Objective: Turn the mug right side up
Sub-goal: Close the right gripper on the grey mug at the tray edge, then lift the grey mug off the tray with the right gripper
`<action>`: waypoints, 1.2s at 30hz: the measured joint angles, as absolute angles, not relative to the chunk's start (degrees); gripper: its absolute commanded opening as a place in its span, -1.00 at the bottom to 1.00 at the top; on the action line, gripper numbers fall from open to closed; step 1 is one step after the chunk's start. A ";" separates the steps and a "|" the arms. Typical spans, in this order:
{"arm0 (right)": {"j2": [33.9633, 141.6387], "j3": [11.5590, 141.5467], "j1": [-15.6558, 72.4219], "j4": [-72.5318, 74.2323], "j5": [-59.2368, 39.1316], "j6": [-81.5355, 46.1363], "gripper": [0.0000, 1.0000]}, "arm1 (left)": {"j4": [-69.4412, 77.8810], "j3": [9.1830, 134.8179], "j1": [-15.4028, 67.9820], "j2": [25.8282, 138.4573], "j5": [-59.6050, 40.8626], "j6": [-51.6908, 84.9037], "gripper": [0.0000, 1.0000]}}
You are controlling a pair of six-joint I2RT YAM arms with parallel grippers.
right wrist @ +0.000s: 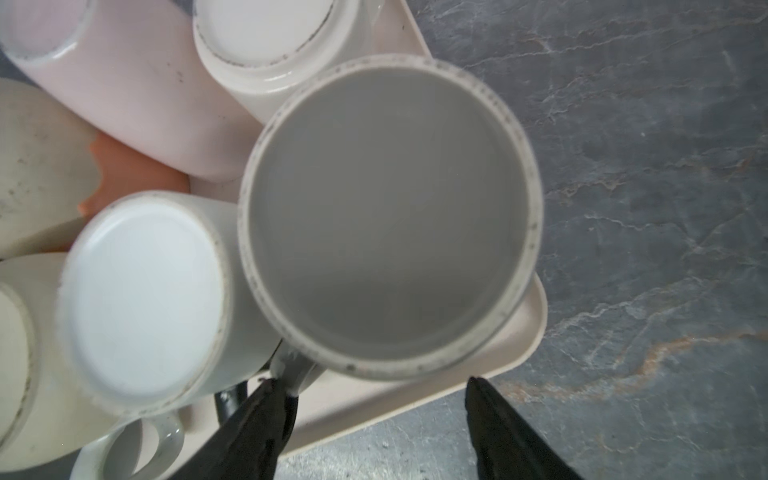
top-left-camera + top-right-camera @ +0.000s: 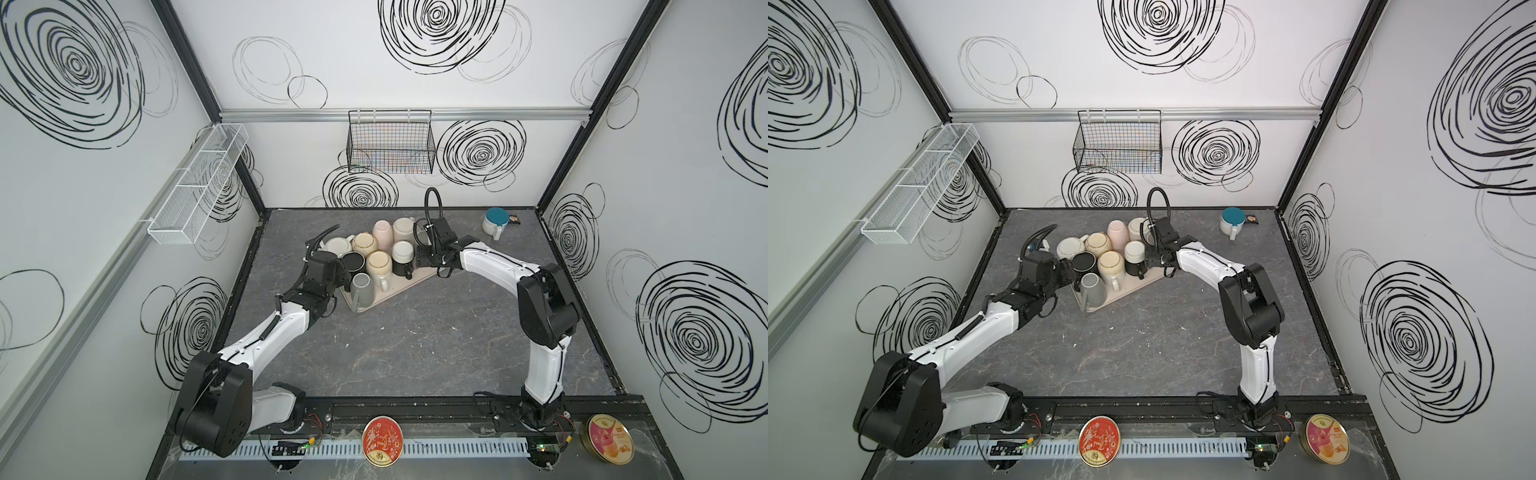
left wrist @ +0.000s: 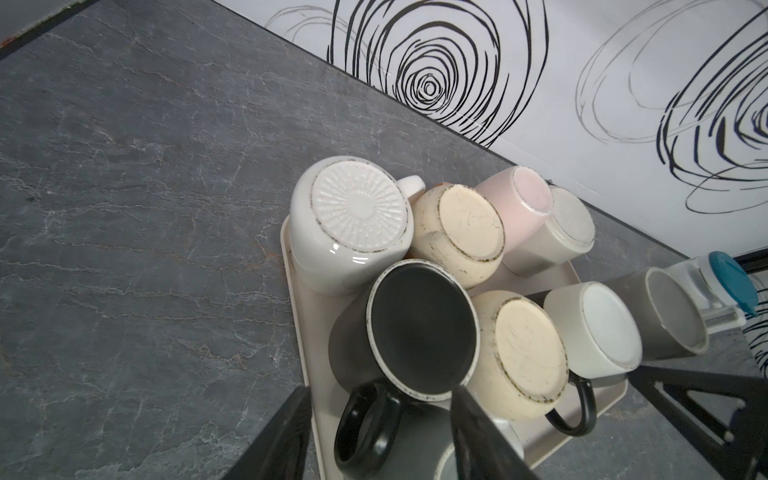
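At the centre of both top views, a beige tray (image 2: 409, 282) crowded with mugs sits on the dark surface (image 2: 415, 353). Over the tray's right corner in those views, the right pincer (image 1: 372, 386) hovers with its jaws spread and nothing between them. Directly below it the grey mug (image 1: 390, 216) stands base up, its handle (image 1: 293, 368) just at one fingertip. By the look of it, this mug is still upside down and free of any grip.

It sits hard by the tray's rim, close against a white mug (image 1: 141, 299) and others resting base up, so the crowded side offers no room. Bare surface lies beyond the rim, which looks the safer way to draw back.

At the tray's left side the left pincer (image 3: 379, 388) is parted too. It straddles the handle of a black mug (image 3: 419, 328) without pinching it, probably because the handle is the one part clear of neighbours. That mug seems to show its base. Open surface lies on its outer side.
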State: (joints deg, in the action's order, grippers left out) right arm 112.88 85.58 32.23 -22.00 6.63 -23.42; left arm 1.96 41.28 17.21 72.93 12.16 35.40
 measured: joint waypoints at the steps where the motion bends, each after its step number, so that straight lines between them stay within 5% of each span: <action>1: 113.34 86.28 32.23 -22.00 7.25 -23.55 0.46 | 1.85 41.28 17.26 72.97 12.19 35.33 0.14; 14: 119.94 93.67 31.94 -22.76 10.00 -24.38 0.49 | 1.28 41.25 17.37 72.97 12.49 34.68 0.16; 22: 120.44 93.38 31.68 -24.05 12.67 -21.80 -0.31 | 0.80 41.25 19.07 72.77 12.78 34.65 0.16; 27: 118.89 91.37 31.29 -24.23 13.02 -18.17 -0.57 | -0.03 41.23 20.23 71.85 12.99 34.68 0.16; 36: 118.87 92.05 30.22 -25.47 13.08 -13.58 -0.11 | -0.23 41.06 22.22 70.22 14.06 34.70 0.18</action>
